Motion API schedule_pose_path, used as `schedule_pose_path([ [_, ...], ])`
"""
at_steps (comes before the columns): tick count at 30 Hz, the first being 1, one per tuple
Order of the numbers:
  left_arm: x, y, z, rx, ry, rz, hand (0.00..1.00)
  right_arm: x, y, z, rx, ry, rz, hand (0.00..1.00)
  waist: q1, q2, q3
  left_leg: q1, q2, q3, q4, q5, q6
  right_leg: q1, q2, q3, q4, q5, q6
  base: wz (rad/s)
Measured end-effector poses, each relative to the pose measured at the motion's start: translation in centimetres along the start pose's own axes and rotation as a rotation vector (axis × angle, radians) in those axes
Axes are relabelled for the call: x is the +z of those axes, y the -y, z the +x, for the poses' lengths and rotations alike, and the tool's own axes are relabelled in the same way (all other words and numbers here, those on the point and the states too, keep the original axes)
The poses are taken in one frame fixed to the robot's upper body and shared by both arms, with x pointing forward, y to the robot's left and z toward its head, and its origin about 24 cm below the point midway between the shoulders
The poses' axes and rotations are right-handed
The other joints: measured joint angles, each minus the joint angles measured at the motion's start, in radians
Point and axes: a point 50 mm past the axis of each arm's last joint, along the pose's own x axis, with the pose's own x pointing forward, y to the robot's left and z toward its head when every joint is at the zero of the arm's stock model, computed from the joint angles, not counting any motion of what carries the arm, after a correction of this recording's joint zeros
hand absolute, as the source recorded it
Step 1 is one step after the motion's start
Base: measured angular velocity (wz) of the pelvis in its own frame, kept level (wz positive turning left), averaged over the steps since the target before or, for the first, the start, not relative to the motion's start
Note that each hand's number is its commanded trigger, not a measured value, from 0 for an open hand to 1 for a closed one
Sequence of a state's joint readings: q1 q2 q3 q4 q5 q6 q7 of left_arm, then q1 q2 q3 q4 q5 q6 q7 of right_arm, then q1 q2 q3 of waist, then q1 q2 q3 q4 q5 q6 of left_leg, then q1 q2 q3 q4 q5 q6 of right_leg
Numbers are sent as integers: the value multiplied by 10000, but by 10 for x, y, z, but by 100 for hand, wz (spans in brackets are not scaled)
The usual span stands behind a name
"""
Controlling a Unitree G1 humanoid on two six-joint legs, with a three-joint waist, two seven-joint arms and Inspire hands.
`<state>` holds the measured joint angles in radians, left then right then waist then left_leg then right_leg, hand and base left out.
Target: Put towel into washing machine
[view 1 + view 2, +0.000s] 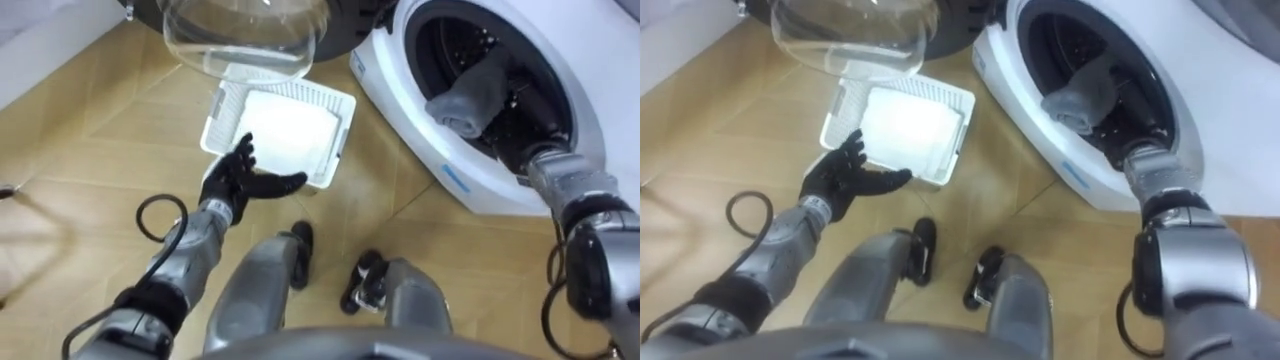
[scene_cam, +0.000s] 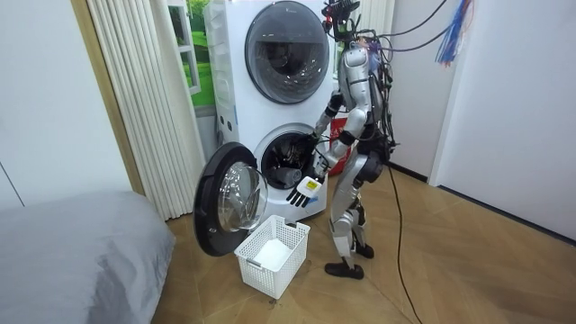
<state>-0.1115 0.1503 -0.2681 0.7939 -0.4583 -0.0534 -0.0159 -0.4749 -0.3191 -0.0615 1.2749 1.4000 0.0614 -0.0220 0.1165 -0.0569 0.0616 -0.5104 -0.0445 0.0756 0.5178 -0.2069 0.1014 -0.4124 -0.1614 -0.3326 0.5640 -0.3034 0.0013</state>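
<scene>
A grey towel lies bunched on the lower lip of the washing machine's drum opening, partly inside it. My right arm reaches into the drum right beside the towel, and its hand is lost in the dark there. My left hand hangs open over the floor, at the near edge of a white laundry basket. A white folded cloth lies in the basket. In the room view I stand upright before the lower machine.
The machine's round glass door stands swung open above the basket's far side. A second machine is stacked on top. A grey bed is at the room view's left. Wooden floor spreads around my feet.
</scene>
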Motion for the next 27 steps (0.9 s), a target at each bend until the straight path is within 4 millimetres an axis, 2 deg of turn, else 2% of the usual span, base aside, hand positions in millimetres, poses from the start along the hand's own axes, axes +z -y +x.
schedule_pose_path([
  [3,-11,-8,-5,202,-296,100,0,-5,27,-4,-231,6,-322,0,-81,59,-57,547,19,-46,-420,21,-26,649,197,-9,-668,197,93,-1],
  [6,-20,-18,-11,452,-532,620,0,-15,49,-9,-456,-115,-1226,0,-177,106,-177,1039,52,-35,-762,23,-29,1223,354,36,-1273,398,158,-5],
  [7,-25,-21,-14,531,-664,770,0,-18,58,-11,-628,-186,-1521,0,-212,105,-233,1159,56,-27,-830,23,-29,1362,386,57,-1394,431,178,-4],
  [8,-34,-28,-20,693,-933,1019,0,-25,74,-15,-930,-397,-2170,0,-293,95,-332,1448,57,-3,-959,23,-29,1709,441,66,-1693,490,214,-8],
  [9,-40,-33,-24,859,-1040,957,0,-29,89,-20,-1141,-589,-2925,0,-323,85,-466,1732,57,34,-1145,22,-29,1992,489,100,-1972,564,249,-9],
  [10,-44,-35,-27,948,-1133,890,0,-30,98,-23,-1308,-681,-3179,0,-332,85,-501,1872,53,50,-1217,22,-30,2146,510,141,-2091,589,270,-13],
  [12,-57,-43,-37,1273,-1457,648,0,-33,127,-35,-1918,-970,-4049,0,-354,87,-513,2439,45,110,-1464,21,-31,2706,581,306,-2469,679,314,-15],
  [15,-74,-54,-50,1739,-1863,377,0,-36,149,-46,-2262,-1189,-4958,0,-534,117,-535,2975,76,173,-1819,12,-59,3202,647,256,-2782,794,304,-11],
  [18,-93,-62,-60,2010,-2676,704,0,-44,155,-50,-2263,-1614,-6124,0,-588,176,-539,3320,198,229,-1946,-27,-148,3677,855,324,-3272,1056,251,-18],
  [21,-110,-69,-73,2331,-3308,836,0,-53,171,-60,-2362,-2271,-7370,0,-589,179,-560,3804,194,225,-2143,-30,-185,4071,894,351,-3472,1093,259,-2],
  [25,-125,-75,-86,2721,-3886,765,0,-62,181,-67,-2402,-2832,-8404,0,-604,224,-567,3933,204,270,-2234,2,-238,4177,924,404,-3561,1105,239,-3],
  [27,-131,-78,-91,2973,-4002,608,0,-66,185,-69,-2390,-3178,-9465,0,-599,234,-570,4161,190,300,-2406,36,-262,4347,933,451,-3641,1109,237,-5],
])
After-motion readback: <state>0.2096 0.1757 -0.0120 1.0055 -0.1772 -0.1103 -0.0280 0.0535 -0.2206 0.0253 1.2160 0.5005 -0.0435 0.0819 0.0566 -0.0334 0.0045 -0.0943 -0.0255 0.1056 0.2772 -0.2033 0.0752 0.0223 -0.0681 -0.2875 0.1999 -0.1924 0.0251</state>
